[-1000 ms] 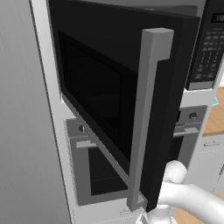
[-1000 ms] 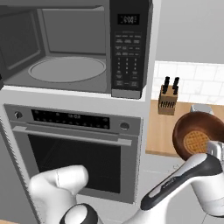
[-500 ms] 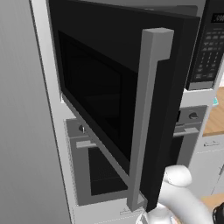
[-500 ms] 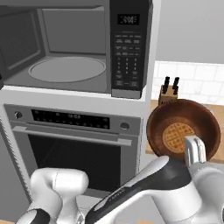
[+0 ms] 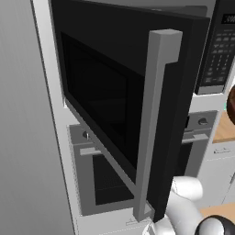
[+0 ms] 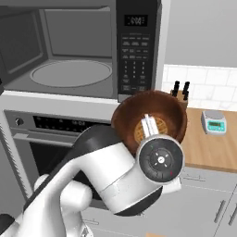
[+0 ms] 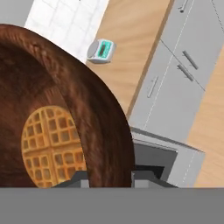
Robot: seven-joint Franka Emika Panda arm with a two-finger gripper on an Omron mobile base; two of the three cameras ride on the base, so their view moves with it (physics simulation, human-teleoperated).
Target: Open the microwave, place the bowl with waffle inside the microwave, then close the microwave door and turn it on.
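Observation:
The microwave (image 6: 69,60) stands open, its grey cavity and round turntable (image 6: 70,73) exposed, with the keypad panel (image 6: 134,55) to the right. The microwave door (image 5: 114,105) swings out toward me, its grey bar handle (image 5: 153,124) nearest. A brown bowl (image 6: 134,113) holding a waffle (image 6: 157,124) hangs tilted in the air just below the keypad's lower right corner. My gripper (image 6: 148,126) is shut on the bowl's rim. In the hand view the bowl (image 7: 87,113) and waffle (image 7: 52,144) are close up, with the rim between the gripper (image 7: 109,180) fingertips. The bowl's edge (image 5: 232,105) shows at the far right.
A grey oven (image 6: 51,125) with a horizontal handle sits under the microwave. To the right runs a wooden counter (image 6: 208,150) with a knife block (image 6: 180,90) and a kitchen scale (image 6: 214,122), over grey drawers (image 6: 203,203). A tall grey panel (image 5: 23,137) stands left.
The arm has carried the bowl with the waffle up and to the left, from over the counter to just below the keypad. The door has stayed open.

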